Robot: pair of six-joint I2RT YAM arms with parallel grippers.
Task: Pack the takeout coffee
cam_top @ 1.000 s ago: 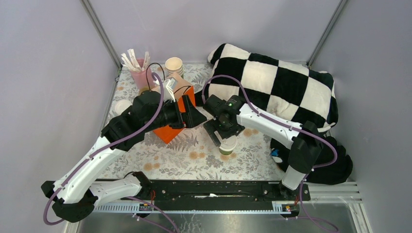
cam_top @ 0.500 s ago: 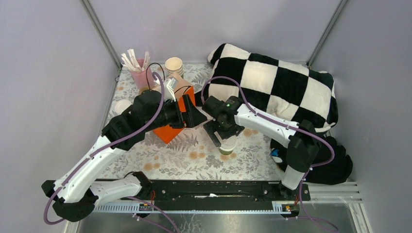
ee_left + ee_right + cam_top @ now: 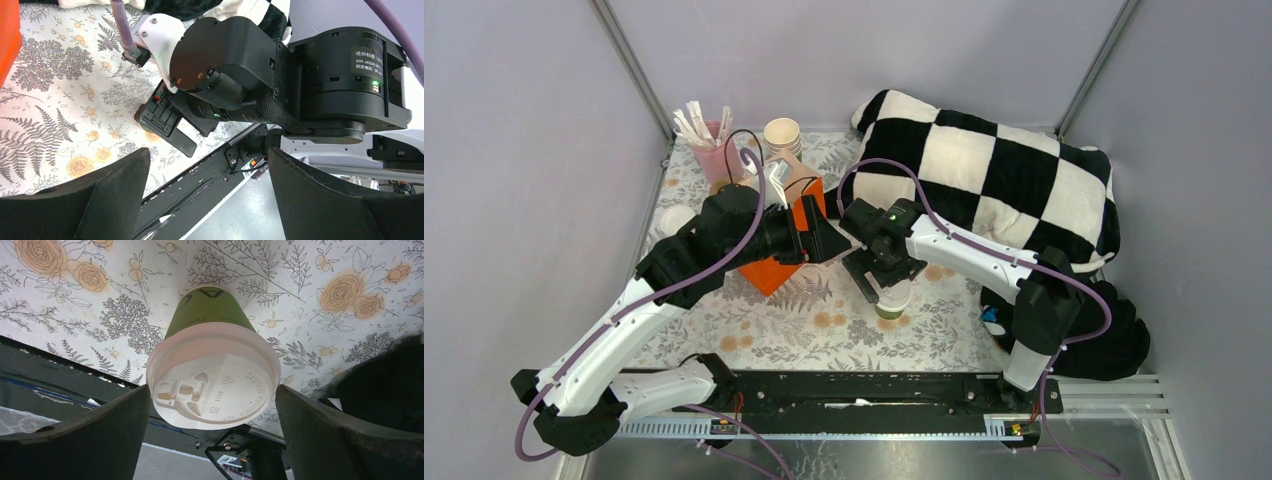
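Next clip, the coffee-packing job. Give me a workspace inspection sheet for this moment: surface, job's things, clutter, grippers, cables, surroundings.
Surface: floral tablecloth, no spills seen.
Job's things: takeout coffee upright on the cloth, lid on; orange box, possibly the packing container, to its left, inside not visible.
Clutter: pink cup of sticks and stack of lidless cups at the far left; checkered cushion at the far right.
Grippers: right gripper open, fingers either side of the coffee; left gripper open, empty, facing the right arm.
Cables: purple cables looped along both arms, none on the coffee.
Surroundings: grey walls; black bundle by the right arm's base.
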